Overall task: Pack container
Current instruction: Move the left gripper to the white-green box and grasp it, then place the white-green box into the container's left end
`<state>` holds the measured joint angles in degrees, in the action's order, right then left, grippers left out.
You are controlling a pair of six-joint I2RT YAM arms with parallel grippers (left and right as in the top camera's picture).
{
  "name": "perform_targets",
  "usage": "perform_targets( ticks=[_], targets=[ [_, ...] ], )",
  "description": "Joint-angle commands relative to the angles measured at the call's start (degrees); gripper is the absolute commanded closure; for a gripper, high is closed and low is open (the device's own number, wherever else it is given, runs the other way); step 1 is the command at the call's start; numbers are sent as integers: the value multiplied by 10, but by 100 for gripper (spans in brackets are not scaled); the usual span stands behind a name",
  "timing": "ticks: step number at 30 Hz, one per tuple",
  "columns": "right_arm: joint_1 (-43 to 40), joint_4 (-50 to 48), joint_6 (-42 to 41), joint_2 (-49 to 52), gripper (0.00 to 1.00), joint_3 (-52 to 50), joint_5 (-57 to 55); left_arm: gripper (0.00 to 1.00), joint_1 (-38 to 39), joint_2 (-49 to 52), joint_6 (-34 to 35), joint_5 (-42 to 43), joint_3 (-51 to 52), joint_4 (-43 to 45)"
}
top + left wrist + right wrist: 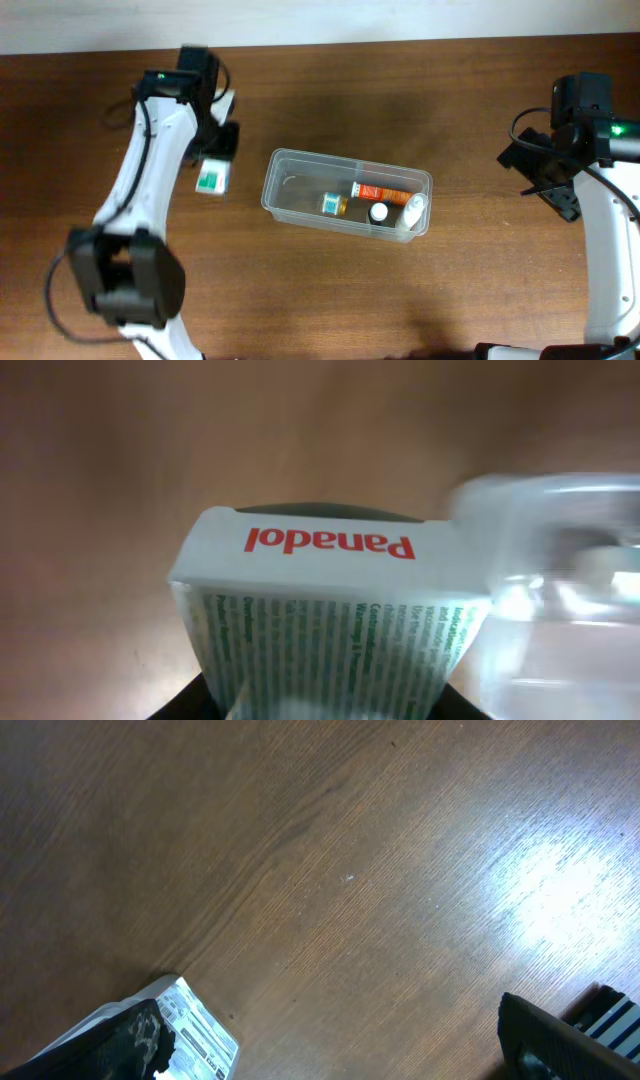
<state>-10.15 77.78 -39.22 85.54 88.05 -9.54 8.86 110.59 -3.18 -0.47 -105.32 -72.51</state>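
The clear plastic container (270, 190) lies in the middle of the table. It holds an orange-red bottle (381, 191), a small teal-labelled bottle (333, 204), a white-capped bottle (378, 212) and a white bottle (413, 212). My left gripper (219, 150) is shut on a white-and-green Panadol box (211, 179), just left of the container. In the left wrist view the box (320, 610) fills the space between the jaws (320, 708), and the container's blurred corner (560, 560) shows to the right. My right gripper (558, 192) is open and empty at the far right, over bare wood (350, 1050).
The table is dark brown wood (330, 300). A pale wall edge runs along the back (400, 20). The left arm's base (125, 280) stands at the front left, and the right arm (610, 260) runs down the right edge.
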Motion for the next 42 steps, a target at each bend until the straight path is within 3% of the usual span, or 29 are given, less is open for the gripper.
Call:
perform_targets(
  ticks=[1,6,10,16,18,21,22,26,30,36,42],
  targets=[
    [-4,0,-4,0,2,0,-1,66,82,-51,-129,39,-14,23],
    [-4,0,-4,0,2,0,-1,66,172,-35,-279,40,0,26],
    [-4,0,-4,0,2,0,-1,57,219,1,-427,43,10,22],
    [-4,0,-4,0,2,0,-1,57,226,54,-534,40,12,34],
    [-4,0,-4,0,1,0,-1,57,223,66,-540,26,12,50],
    [-4,0,-4,0,2,0,-1,45,219,68,-539,8,11,71],
    [-4,0,-4,0,1,0,-1,1,217,68,-535,4,10,74],
    [-4,0,-4,0,2,0,-1,0,217,63,-454,-13,-7,73],
    [-4,0,-4,0,2,0,-1,1,216,40,-310,-55,-48,53],
    [-4,0,-4,0,2,0,-1,0,209,-52,-75,-54,-78,-48],
    [-4,0,-4,0,2,0,-1,0,187,-212,-5,-41,-78,-86]
  ],
)
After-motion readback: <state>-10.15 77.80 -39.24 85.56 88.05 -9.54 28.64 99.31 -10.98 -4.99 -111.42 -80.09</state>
